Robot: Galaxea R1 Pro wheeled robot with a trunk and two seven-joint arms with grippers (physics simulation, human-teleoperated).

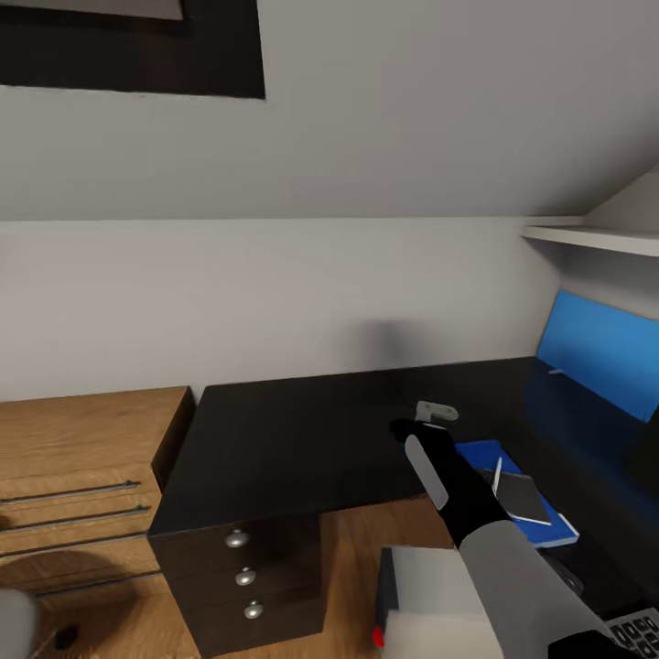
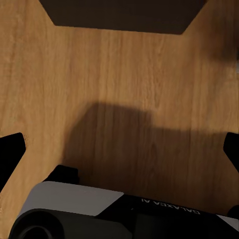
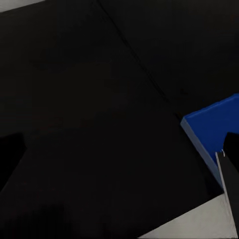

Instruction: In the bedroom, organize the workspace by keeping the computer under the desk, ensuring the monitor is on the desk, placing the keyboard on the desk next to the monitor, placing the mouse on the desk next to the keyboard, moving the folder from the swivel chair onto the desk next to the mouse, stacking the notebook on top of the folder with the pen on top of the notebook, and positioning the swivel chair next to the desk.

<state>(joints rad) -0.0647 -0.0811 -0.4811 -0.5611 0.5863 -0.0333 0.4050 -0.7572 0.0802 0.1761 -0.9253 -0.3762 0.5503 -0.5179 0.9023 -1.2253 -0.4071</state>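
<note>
The blue folder lies on the black desk with the grey notebook stacked on it. A thin white pen rests on top of the notebook. My right gripper hovers over the desk just left of the folder and stands open and empty. In the right wrist view the gripper faces bare desk, with the folder and a notebook corner beside it. The monitor glows blue at far right. Part of the keyboard shows. The white computer sits under the desk. My left gripper is open above the wooden floor.
A wooden dresser stands against the desk's left side. The desk's drawer unit has three round knobs. A white shelf hangs above the monitor. The wall runs behind the desk.
</note>
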